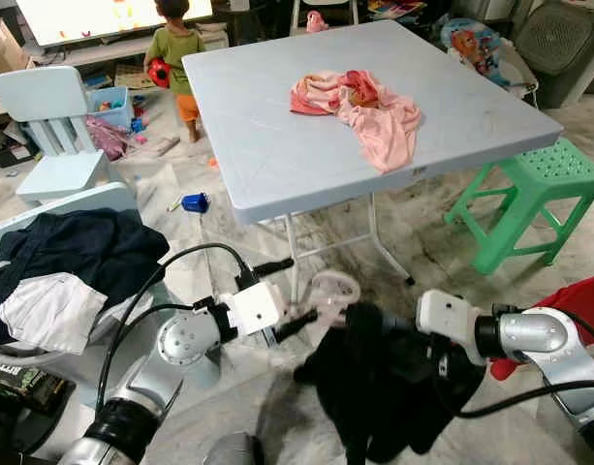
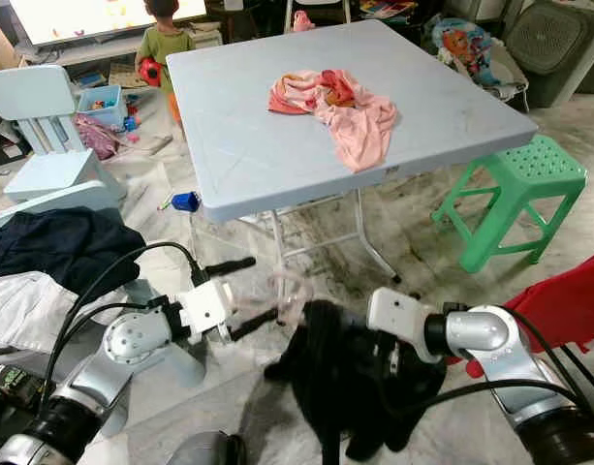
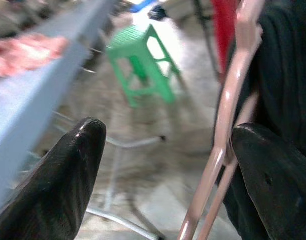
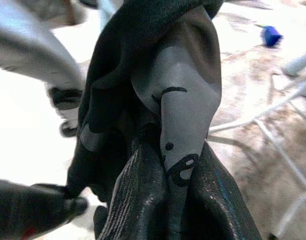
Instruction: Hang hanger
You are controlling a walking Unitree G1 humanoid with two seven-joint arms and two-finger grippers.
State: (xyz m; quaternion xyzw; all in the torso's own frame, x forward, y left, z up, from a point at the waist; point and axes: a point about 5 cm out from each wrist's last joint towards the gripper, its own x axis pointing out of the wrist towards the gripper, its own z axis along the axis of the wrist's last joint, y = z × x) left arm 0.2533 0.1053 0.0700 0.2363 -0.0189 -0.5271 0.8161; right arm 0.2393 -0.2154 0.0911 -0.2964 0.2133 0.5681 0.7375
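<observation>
Reaching toward the hanger, the left gripper has its fingers spread wide; in its wrist view the pink hanger runs between them, close to one finger, not clamped. Right gripper is buried in a black garment; cloth bunches over its fingers, and whether they pinch it cannot be told. Garment hangs low between both arms, hanger at its upper edge, blurred. Behind: grey table with a pink cloth. Green stool to the right. Dark and white clothes piled left. A child stands beyond the table.
</observation>
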